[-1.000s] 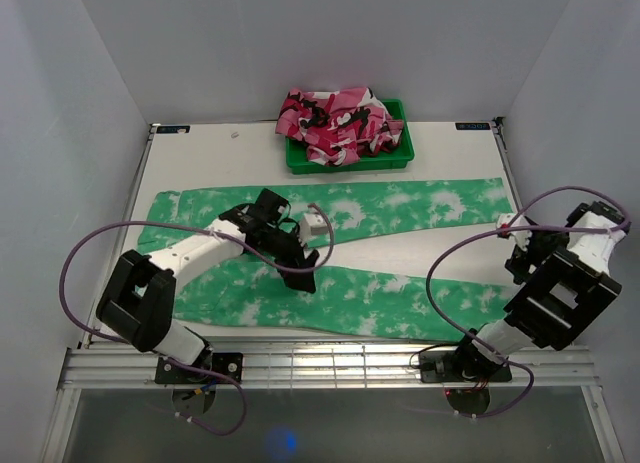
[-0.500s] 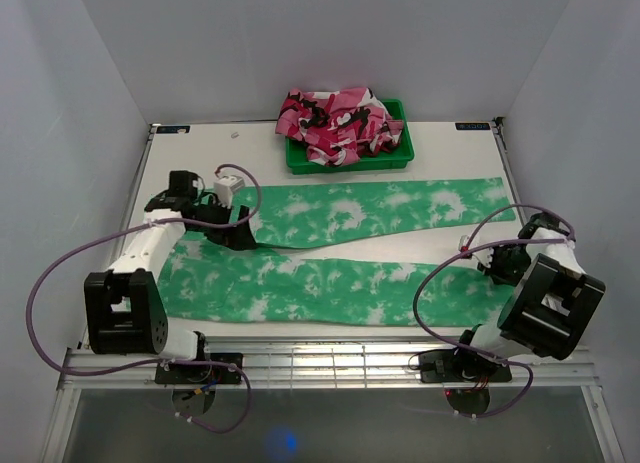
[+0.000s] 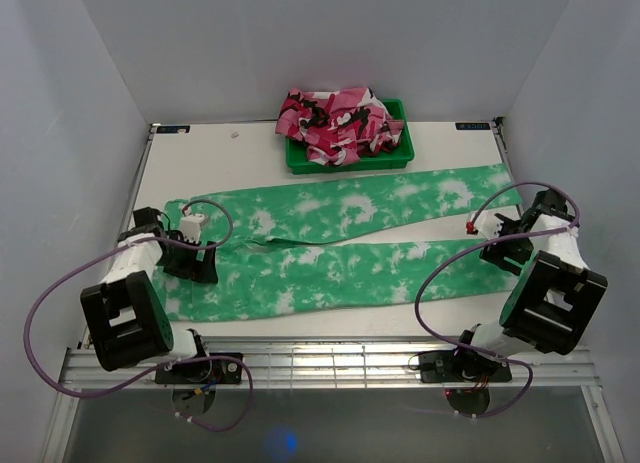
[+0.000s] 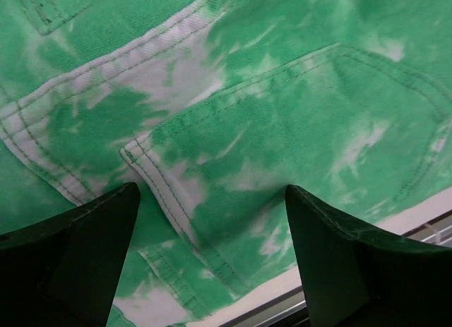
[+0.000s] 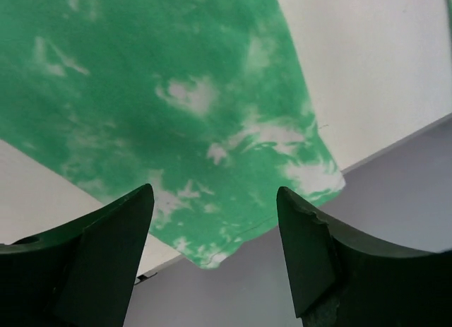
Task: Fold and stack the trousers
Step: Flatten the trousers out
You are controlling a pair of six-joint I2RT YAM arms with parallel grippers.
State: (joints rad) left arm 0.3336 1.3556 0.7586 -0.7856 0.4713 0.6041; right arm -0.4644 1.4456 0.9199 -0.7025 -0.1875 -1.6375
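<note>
The green tie-dye trousers (image 3: 340,238) lie spread flat across the table, waist at the left, both legs running right. My left gripper (image 3: 200,268) is open, low over the waist and pocket seams (image 4: 233,157) near the front-left edge. My right gripper (image 3: 497,251) is open over the leg ends at the right. The right wrist view shows a leg hem (image 5: 212,129) hanging past the table's edge between my open fingers. Neither gripper holds cloth.
A green bin (image 3: 350,148) with pink camouflage clothes (image 3: 340,123) stands at the back middle. Grey walls close in on the left, right and back. The metal front rail (image 3: 330,363) runs along the near edge, close to the left gripper.
The left arm swung from the trousers' middle to the waist at the front left. The right gripper moved over the leg ends. The two legs now lie closer together, the gap between them narrower.
</note>
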